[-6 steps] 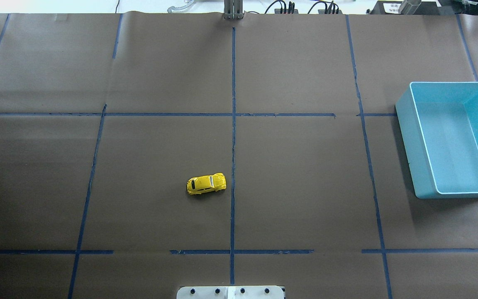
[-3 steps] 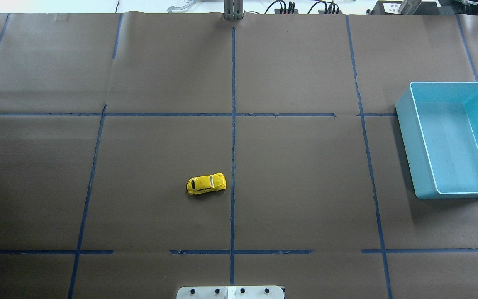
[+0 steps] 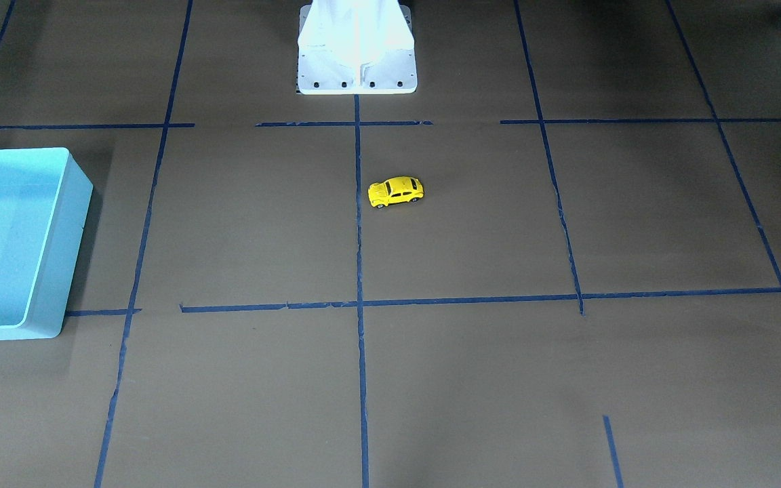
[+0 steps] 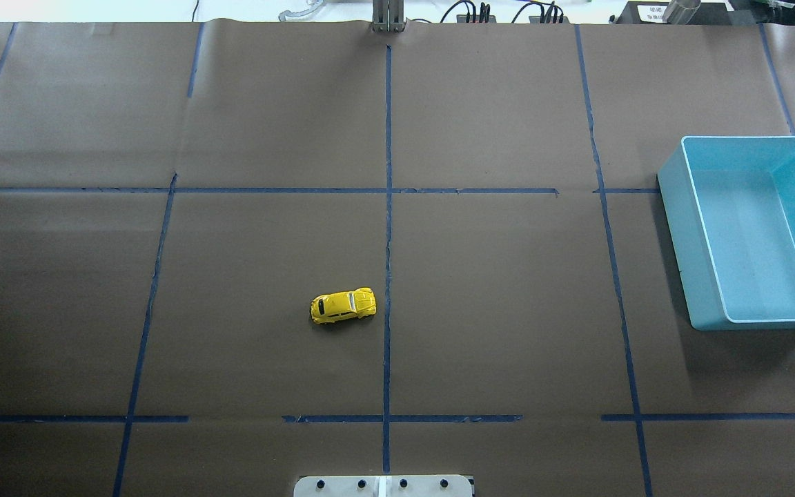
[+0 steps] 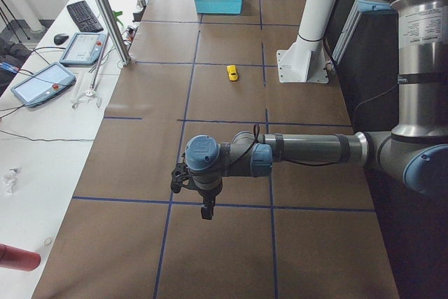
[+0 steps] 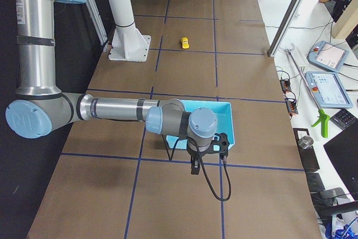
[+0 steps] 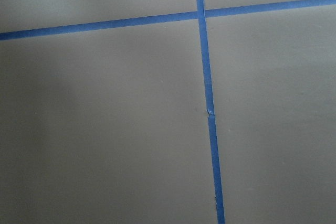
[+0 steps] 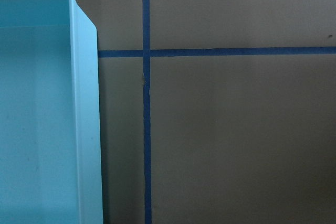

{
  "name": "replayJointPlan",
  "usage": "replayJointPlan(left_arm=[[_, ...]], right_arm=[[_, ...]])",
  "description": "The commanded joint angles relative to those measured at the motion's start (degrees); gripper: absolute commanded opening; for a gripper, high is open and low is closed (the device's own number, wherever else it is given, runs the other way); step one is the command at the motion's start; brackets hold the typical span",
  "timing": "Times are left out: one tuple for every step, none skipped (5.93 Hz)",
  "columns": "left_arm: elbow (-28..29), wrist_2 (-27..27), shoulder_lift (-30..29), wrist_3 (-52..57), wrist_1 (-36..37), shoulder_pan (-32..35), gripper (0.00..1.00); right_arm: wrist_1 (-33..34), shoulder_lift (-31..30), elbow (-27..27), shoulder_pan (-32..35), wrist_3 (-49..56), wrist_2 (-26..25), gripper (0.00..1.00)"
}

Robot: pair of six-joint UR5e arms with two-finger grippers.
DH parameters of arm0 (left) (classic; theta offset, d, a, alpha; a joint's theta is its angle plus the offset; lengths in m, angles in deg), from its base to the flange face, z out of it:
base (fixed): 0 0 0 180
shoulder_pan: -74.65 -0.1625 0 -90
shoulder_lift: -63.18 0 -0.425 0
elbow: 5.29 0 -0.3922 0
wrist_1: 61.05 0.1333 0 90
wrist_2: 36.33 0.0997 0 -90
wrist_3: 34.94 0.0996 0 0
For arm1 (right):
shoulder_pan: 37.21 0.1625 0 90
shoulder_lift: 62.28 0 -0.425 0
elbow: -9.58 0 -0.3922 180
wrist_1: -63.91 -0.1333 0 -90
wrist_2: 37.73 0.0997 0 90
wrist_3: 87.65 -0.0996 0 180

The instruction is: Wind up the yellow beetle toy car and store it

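The yellow beetle toy car [image 4: 343, 306] sits on its wheels just left of the centre tape line [image 4: 388, 228], lower middle of the overhead view, ungrasped, so winding and storing both seem left to do. The turquoise bin [image 4: 687, 255] stands at the right edge with only bare paper between. The left gripper [image 5: 204, 211] and right gripper [image 6: 194, 169] hang far off; both are spread open and empty.

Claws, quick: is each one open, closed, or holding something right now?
Left claw: open, holding nothing.
Right claw: open, holding nothing.
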Motion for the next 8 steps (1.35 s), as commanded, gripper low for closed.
replayJointPlan(left_arm=[[-0.1, 0.1, -0.1, 0.0, 0.0, 0.0, 1.0], [-0.2, -0.1, -0.3, 0.0, -0.2, 0.0, 1.0], [-1.0, 0.1, -0.9, -0.1, 0.0, -0.1, 1.0], [-2.3, 0.0, -2.2, 0.3, 0.5, -0.5, 1.0], [-7.1, -0.1, -3.8, 0.5, 5.0, -3.9, 1.0], [-14.1, 0.1, -5.3, 0.6, 16.2, -5.8, 1.0], [-18.8, 0.1, -8.1, 0.6, 21.8, -8.5, 1.0], [-22.3, 0.1, -9.1, 0.6, 22.4, -10.7, 1.0]], right_arm=[[0.0, 0.0, 0.0, 0.0, -0.1, 0.0, 1.0], [0.0, 0.0, -0.1, 0.0, -0.1, 0.0, 1.0], [0.0, 0.0, -0.1, 0.0, -0.1, 0.0, 1.0], [0.0, 0.0, -0.1, 0.0, -0.1, 0.0, 1.0], [0.0, 0.0, -0.1, 0.0, -0.2, 0.0, 1.0], [0.0, 0.0, -0.1, 0.0, -0.3, 0.0, 1.0], [0.0, 0.0, -0.1, 0.0, -0.3, 0.0, 1.0], [0.0, 0.0, -0.1, 0.0, -0.3, 0.1, 1.0]])
